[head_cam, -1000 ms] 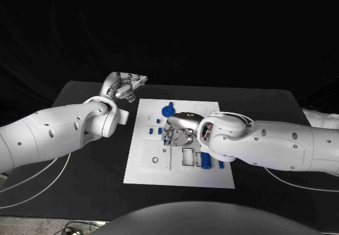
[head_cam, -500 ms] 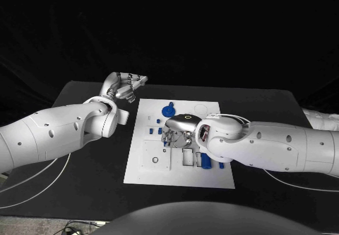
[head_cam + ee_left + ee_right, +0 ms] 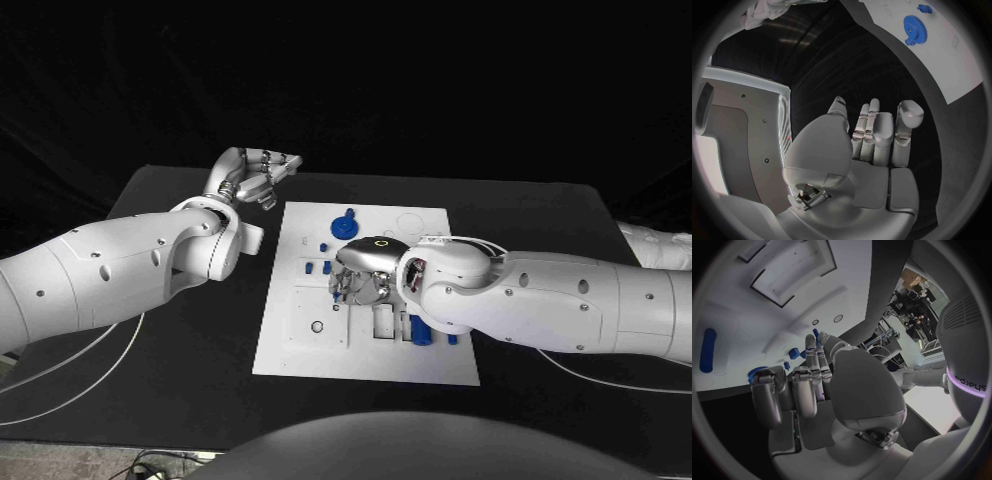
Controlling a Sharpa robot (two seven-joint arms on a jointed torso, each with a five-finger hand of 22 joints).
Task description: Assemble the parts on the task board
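Left hand hovers with fingers curled in, empty; right hand reaches down, fingers bent.

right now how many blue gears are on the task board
1 blue gear, lying at the far end of the task board, just beyond the right hand. That hand and its arm cover the board's middle, so another could be hidden beneath them.

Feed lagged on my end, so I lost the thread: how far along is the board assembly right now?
Early, by the look of it. Done: nothing clearly seated; the gear and several small parts lie loose on the board, with an empty recess beside the long part. In hand: the right hand works low over the board's middle; whether it grips a part is unclear. The left hand waits off the board, curled, empty. Left: most placements.
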